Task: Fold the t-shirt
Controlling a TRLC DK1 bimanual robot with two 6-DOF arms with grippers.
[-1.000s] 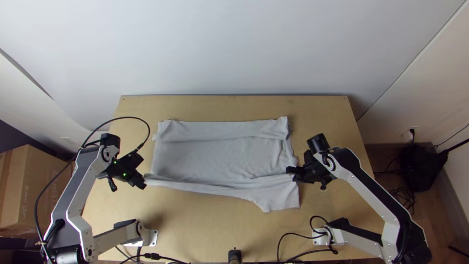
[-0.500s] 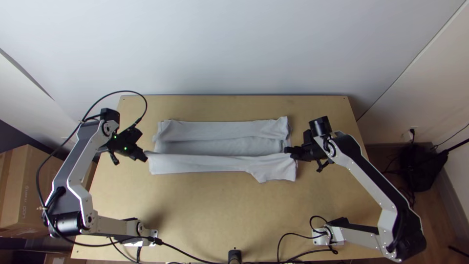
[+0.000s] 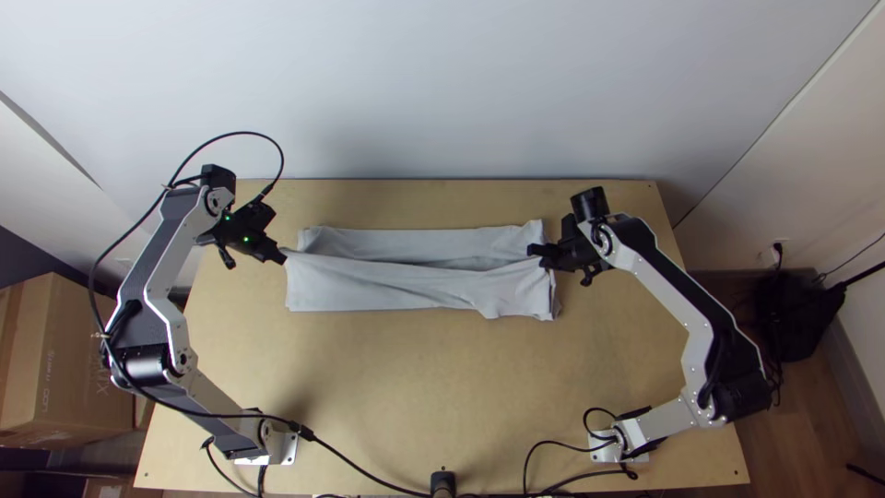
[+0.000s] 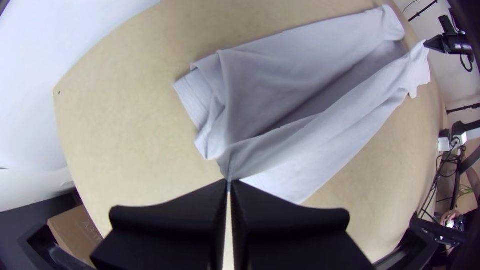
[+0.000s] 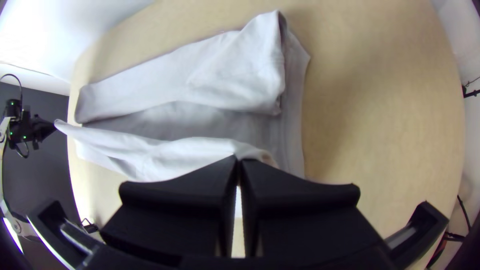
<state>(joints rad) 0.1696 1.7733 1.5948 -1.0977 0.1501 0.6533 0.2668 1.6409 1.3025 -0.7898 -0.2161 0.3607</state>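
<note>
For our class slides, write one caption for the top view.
Left gripper and right gripper pinch opposite ends of a partly folded T-shirt.

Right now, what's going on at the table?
Two robot arms are folding a pale t-shirt on the table. The left gripper and right gripper each pinch one end of the near flap, holding that edge up. The far side is already folded inward, and a strip of the middle shows between the two flaps, so this fold isn't finished.
</note>
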